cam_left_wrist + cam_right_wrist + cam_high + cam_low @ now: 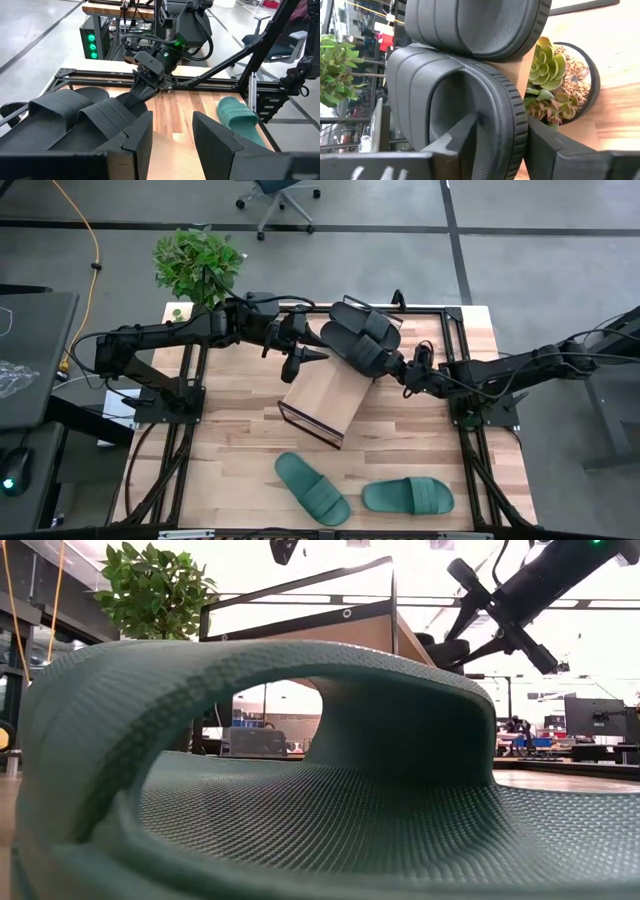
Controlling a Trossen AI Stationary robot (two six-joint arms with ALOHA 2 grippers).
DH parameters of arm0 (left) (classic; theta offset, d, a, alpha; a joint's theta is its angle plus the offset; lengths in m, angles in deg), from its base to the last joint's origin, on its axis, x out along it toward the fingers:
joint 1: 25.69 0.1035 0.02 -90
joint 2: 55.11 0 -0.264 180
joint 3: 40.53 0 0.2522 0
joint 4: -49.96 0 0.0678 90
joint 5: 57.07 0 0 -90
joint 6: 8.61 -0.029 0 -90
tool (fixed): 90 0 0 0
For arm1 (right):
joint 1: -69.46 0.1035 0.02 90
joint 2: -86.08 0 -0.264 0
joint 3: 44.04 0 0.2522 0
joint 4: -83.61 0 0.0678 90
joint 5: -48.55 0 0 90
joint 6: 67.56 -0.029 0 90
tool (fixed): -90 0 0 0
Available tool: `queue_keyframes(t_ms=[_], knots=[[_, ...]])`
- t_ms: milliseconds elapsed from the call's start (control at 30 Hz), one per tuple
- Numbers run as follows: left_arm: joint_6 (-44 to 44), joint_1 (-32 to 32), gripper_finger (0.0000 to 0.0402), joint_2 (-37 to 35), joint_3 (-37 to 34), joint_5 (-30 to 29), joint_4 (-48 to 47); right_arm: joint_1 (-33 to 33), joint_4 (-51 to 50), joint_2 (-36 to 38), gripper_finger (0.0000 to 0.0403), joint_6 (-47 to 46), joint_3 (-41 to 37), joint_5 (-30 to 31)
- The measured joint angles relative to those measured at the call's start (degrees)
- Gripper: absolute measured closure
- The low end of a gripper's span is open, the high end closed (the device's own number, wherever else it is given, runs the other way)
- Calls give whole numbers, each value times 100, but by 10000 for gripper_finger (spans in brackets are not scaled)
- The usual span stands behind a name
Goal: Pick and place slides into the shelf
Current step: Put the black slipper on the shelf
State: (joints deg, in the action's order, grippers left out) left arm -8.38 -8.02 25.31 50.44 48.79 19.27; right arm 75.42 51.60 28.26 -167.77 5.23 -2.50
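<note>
A teal slide fills the low view, right by the lens; its twin lies next to it on the bench w/ nothing holding them. Two black slides sit at the top of the shelf. The right claw pinches the nearer black slide, so it looks like step 2: setting that one down. Next, let go, back off. The left claw hangs open nearby & could go for a teal one.

Matt black rubber slide with fine pebbled texture, clamped in right gripper; teal slide similarly textured; pale smooth wood shelf, thin dark metal frame.
</note>
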Motion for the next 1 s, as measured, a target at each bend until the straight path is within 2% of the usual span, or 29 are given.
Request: queue_keyframes(t_ms=[467,1000], knots=[[0,-1,273,0,0,0,0,7,-304,2,241,29,0,240],[2,-1,273,0,0,0,-6,7,-449,375,240,513,0,650]])
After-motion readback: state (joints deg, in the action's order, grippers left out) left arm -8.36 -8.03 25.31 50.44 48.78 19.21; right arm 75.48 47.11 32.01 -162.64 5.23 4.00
